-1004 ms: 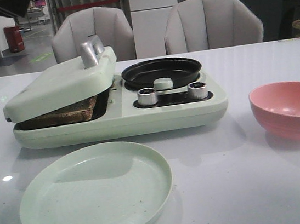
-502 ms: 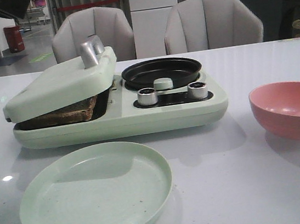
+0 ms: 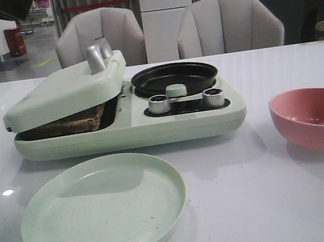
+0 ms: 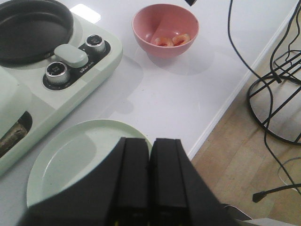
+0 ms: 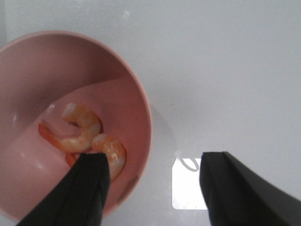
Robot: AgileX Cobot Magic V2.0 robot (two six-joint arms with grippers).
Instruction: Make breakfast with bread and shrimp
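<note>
The white table [image 3: 268, 202] holds everything, and the biggest thing on it is the pale green breakfast maker [image 3: 132, 122]. Its lid [image 3: 65, 89] sits propped down over the bread [image 3: 66, 123], which looks dark and toasted in the left compartment, so I judge the bread step well underway. Its round black pan [image 3: 174, 77] on the right is bare. In front lies a pale green plate [image 3: 102, 209] with nothing on it, so serving is not yet done. To the right stands the pink bowl [image 5: 70, 122], and inside it I count 2 pieces of shrimp [image 5: 82, 129], curled and touching each other. My right gripper [image 5: 155, 188] hangs over the bowl's rim with its jaws spread wide, 1 finger above the shrimp and the other outside the bowl, holding nothing. My left gripper [image 4: 149, 183] hovers above the plate's near edge, jaws pressed together and carrying nothing. I judge the shrimp must next be picked and cooked.
</note>
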